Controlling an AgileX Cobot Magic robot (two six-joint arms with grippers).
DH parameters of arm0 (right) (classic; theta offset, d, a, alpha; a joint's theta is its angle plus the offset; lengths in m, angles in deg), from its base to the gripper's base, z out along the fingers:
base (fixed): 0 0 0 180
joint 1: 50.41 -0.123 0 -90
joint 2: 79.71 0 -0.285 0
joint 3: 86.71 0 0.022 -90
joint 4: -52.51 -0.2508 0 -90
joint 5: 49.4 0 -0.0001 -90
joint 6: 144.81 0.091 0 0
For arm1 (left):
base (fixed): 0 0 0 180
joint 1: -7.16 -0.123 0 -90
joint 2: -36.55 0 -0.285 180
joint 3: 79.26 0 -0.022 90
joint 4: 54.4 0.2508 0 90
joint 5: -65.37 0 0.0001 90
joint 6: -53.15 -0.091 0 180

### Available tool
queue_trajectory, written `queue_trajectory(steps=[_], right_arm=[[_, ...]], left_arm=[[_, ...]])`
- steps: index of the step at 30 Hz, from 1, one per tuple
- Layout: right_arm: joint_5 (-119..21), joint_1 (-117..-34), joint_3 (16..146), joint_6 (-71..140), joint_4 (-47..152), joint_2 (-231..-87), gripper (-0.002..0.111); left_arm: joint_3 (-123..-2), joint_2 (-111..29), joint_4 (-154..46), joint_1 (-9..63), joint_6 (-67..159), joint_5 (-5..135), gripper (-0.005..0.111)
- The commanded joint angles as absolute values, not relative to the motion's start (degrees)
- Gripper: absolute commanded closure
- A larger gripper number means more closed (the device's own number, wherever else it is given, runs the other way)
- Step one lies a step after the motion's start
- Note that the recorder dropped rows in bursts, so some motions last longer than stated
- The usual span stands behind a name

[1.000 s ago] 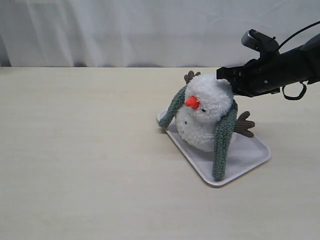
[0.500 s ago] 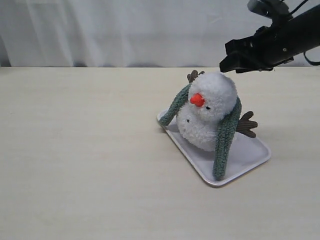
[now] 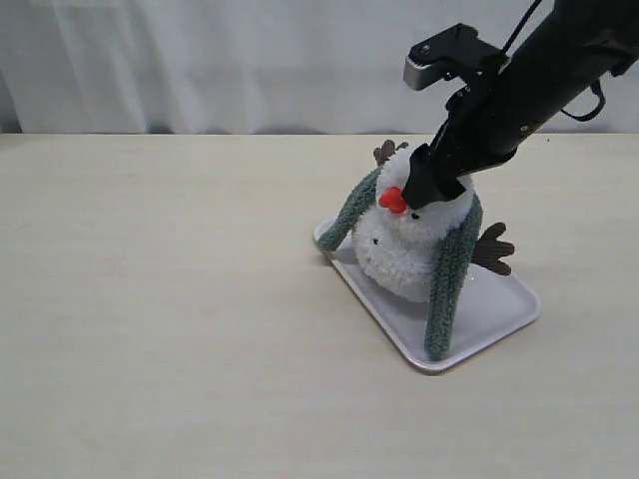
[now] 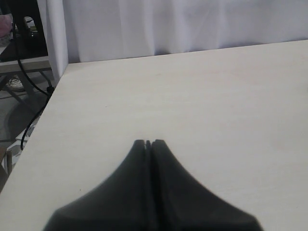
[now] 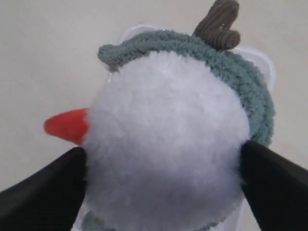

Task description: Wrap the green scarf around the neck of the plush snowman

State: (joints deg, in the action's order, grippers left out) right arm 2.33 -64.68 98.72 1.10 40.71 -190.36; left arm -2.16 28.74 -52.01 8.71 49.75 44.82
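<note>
Snowman (image 3: 397,261) and scarf (image 3: 446,281), one each; right hand (image 3: 431,182) spread astride head (image 5: 163,134), left hand (image 4: 148,143) closed.

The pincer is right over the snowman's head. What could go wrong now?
1. The open right pincer straddles the head of the plush snowman; squeezing or pushing could tip it over on the tray.
2. The green scarf is only draped behind it, ends loose and uncrossed, so a nudge might slide it off.
</note>
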Motion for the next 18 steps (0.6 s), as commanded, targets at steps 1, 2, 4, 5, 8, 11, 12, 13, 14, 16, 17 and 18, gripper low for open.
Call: queue_trajectory(steps=[1,2,4,5,8,11,12,13,14,16,17,18], right_arm=[[-0.4,-65.9,99.0,3.8,43.9,-192.3,0.029],[-1.0,-65.9,99.0,3.8,43.3,-192.8,0.03],[-2.0,-65.9,99.0,1.1,43.1,-193.6,0.045],[-2.3,-65.9,99.0,-1.4,43.1,-193.6,0.057],[-5.6,-65.9,99.0,-6.2,43.1,-193.6,0.09],[-8.3,-67.1,99.0,-13.7,42.6,-193.6,0.104],[-8.6,-68.2,99.0,-18.4,42.6,-193.6,0.104],[-8.9,-69.2,99.0,-22.0,42.6,-193.6,0.104],[-9.8,-70.6,99.0,-27.5,42.6,-193.6,0.104],[-12.1,-72.1,99.0,-31.9,42.6,-193.6,0.104],[-13.3,-72.6,99.0,-32.1,42.6,-193.6,0.104],[-13.7,-72.6,99.0,-34.3,41.9,-193.6,0.104]], left_arm=[[-2.0,28.8,-52.0,9.2,49.6,45.5,0.107],[-2.0,28.8,-52.0,9.2,49.6,45.5,0.107],[-2.0,28.8,-52.0,9.2,49.6,45.6,0.107],[-2.0,28.8,-52.0,9.2,49.6,45.6,0.107],[-2.0,28.8,-52.0,9.2,49.6,45.6,0.107],[-2.0,28.8,-52.0,9.2,49.6,45.6,0.107],[-2.0,28.8,-52.0,9.2,49.6,45.6,0.107],[-2.0,28.8,-52.0,9.2,49.6,45.6,0.107],[-2.0,28.8,-52.0,9.2,49.6,45.6,0.107],[-2.0,28.8,-52.0,9.2,49.6,45.6,0.107],[-2.0,28.8,-52.0,9.2,49.6,45.6,0.107],[-2.0,28.8,-52.0,9.2,49.6,45.6,0.107]])
